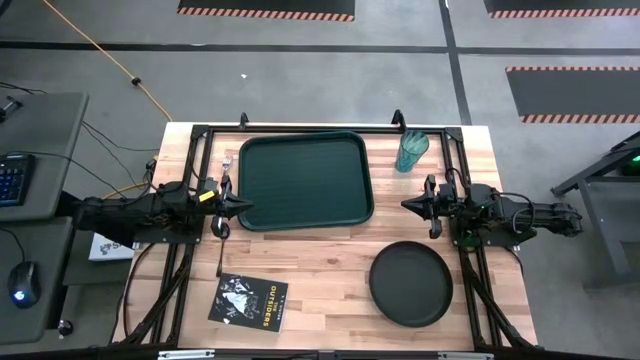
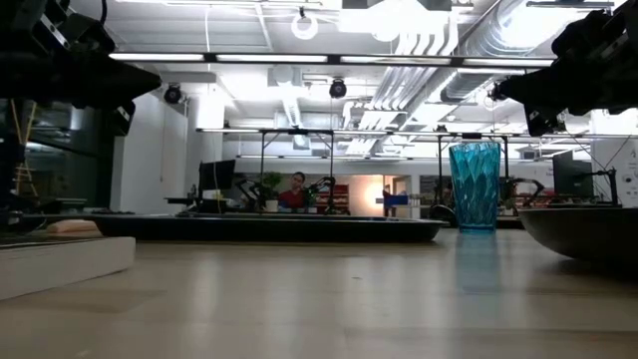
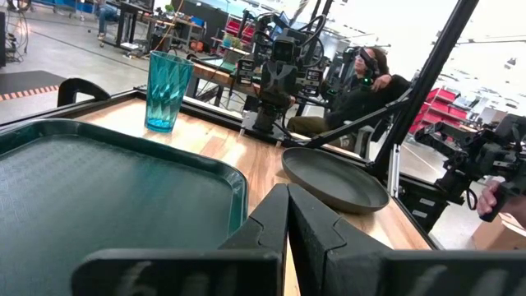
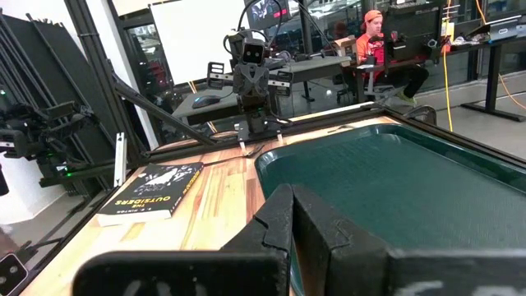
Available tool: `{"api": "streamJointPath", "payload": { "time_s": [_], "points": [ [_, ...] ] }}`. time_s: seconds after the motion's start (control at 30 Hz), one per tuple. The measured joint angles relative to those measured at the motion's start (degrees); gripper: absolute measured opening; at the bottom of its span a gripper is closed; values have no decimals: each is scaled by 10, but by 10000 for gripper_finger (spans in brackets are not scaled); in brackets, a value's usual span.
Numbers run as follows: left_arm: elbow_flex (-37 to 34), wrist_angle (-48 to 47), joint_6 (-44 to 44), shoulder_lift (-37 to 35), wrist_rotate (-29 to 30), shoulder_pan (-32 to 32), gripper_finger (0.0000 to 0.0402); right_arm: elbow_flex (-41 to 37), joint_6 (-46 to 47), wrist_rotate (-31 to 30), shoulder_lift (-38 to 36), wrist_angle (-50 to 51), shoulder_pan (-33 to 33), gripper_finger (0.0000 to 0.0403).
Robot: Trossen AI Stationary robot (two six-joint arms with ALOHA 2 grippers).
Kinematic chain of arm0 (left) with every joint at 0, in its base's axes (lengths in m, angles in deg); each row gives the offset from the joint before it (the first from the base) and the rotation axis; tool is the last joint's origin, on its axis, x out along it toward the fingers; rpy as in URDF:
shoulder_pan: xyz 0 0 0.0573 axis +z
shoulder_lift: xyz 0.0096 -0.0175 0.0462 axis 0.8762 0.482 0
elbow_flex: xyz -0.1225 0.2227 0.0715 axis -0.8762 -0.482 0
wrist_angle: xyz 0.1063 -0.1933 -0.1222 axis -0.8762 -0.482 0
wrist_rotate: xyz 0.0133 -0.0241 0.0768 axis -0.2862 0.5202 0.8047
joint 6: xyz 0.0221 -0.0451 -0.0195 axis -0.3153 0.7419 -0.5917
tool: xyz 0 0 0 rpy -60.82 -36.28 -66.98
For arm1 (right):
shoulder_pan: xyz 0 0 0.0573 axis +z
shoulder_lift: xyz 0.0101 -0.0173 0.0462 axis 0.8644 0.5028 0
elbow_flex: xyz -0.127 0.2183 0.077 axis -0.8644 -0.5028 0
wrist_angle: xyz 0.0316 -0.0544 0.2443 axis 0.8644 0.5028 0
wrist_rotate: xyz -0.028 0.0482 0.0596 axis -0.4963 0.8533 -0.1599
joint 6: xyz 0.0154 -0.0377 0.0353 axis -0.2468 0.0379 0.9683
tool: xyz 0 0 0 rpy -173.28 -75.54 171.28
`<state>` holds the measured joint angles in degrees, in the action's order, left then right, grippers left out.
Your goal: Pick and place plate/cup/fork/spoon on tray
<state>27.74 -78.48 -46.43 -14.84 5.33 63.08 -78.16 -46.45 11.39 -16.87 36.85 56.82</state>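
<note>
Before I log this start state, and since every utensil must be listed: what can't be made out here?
- fork: high view, the left gripper hides part of its handle.
- spoon: high view, only the thin handle is clear; the bowl end merges with the dark left gripper.
- plate: low view, cut off by the right edge.
- tray: low view, its lip hides its floor.
</note>
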Motion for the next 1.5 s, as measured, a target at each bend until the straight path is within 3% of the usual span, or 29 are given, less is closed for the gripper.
{"api": "streamJointPath", "payload": {
  "time_s": [0.77,0.93,1.03,1.13,1.23,1.4,1.5],
  "points": [
    [0,0,0,0,0,0,1,0,0,-11,0,-5,0,0],
    [0,0,0,0,0,0,1,0,-1,-106,6,-119,0,0],
    [0,0,0,0,0,0,1,5,-19,-117,29,-209,0,9],
    [0,0,0,0,0,0,1,55,-41,-134,77,-212,0,44],
    [0,0,0,0,0,0,1,138,-64,-194,157,-141,0,103],
    [0,0,0,0,0,0,1,313,-55,-385,322,106,-23,211],
    [0,0,0,0,0,0,1,401,11,-442,425,255,-65,253]
  ]
}}
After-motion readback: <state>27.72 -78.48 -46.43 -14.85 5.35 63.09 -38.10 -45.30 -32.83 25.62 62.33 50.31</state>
